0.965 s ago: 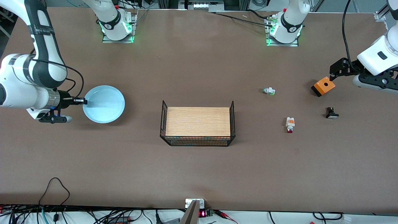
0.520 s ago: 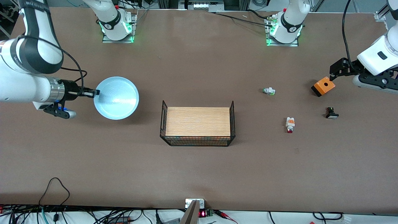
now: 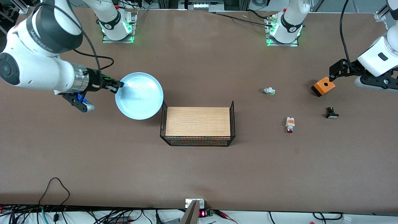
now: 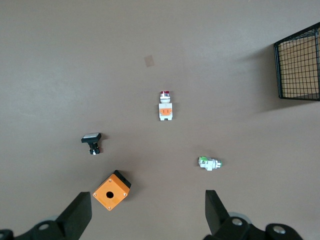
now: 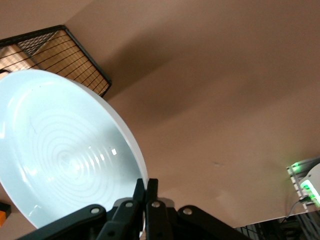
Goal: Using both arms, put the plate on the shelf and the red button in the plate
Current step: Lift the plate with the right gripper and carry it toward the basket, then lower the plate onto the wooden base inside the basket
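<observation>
The right hand [image 3: 115, 84] is clamped on the rim of the plate [image 3: 139, 95] at its 9 o'clock edge, carrying it in the air just beside the wire rack [image 3: 197, 124] toward the right arm's end. The plate looks rigid, smooth and probably breakable; an edge pinch may let it tilt or slip. The left hand [image 3: 332, 74] waits with fingers spread wide and empty over the orange box [image 3: 323, 86]. The red button [image 3: 290, 124] lies on the table at the box's 7 o'clock, small and light, best gripped across its white body.
</observation>
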### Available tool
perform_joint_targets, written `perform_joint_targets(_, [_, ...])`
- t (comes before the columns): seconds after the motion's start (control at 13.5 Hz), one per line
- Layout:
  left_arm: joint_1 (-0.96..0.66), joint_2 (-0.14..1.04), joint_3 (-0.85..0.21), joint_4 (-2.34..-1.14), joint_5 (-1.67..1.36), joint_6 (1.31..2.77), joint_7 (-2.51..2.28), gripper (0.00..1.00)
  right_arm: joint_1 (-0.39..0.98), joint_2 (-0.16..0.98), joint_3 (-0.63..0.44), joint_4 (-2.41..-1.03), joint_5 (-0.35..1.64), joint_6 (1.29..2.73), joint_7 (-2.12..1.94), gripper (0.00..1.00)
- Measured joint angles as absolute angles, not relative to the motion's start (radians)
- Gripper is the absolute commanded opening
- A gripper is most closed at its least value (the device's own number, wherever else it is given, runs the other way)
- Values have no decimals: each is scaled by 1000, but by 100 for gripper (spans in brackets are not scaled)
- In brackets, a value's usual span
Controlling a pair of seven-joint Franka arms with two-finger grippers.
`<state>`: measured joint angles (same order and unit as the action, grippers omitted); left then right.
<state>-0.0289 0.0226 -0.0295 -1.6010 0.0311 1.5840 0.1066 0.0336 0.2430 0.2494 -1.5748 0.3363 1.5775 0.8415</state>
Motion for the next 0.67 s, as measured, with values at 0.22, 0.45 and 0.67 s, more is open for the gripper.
perform_joint_targets(0.22, [-30, 23, -30, -1601, 31, 1584, 104, 100, 131, 243, 253, -1546, 338, 1595, 967, 0])
perform_joint_targets(0.45, [-35, 23, -39, -1601, 31, 1582, 101, 100, 204, 246, 253, -1546, 333, 1655, 1021, 0])
perform_joint_targets(0.67, [-37, 23, -45, -1601, 31, 1541, 97, 100, 251, 264, 253, -1547, 269, 1721, 1029, 0])
